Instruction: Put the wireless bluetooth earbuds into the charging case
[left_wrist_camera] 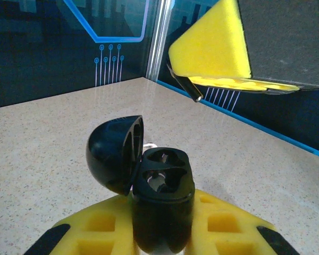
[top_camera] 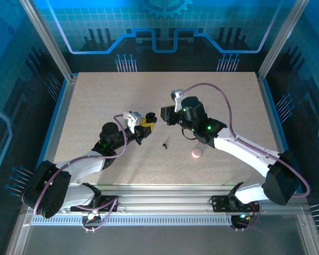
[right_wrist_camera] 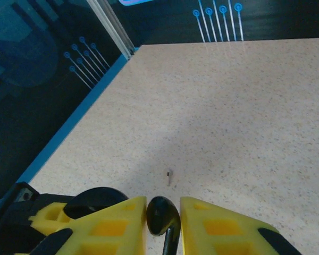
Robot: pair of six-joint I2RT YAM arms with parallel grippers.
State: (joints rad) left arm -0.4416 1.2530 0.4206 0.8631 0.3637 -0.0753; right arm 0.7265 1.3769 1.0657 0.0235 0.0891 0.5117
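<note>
The black charging case [left_wrist_camera: 162,196] stands upright with its lid [left_wrist_camera: 114,154] swung open to the left. My left gripper [left_wrist_camera: 162,218] is shut on the case body between yellow pads, and both sockets look empty. My right gripper [right_wrist_camera: 162,215] is shut on one black earbud [right_wrist_camera: 160,213], whose stem points down between the fingers. In the left wrist view that right gripper's pad [left_wrist_camera: 215,45] hangs above and to the right of the case, with the earbud stem [left_wrist_camera: 190,89] poking out. From above, the left gripper [top_camera: 144,126] and right gripper [top_camera: 163,114] nearly meet at mid-table. A second earbud [top_camera: 164,143] lies on the table just in front of them.
A small pink round piece [top_camera: 196,153] lies on the table to the right of the loose earbud, under the right arm. Blue walls with metal posts [top_camera: 61,58] enclose the speckled beige table [top_camera: 106,95], and a metal rail runs along its near edge.
</note>
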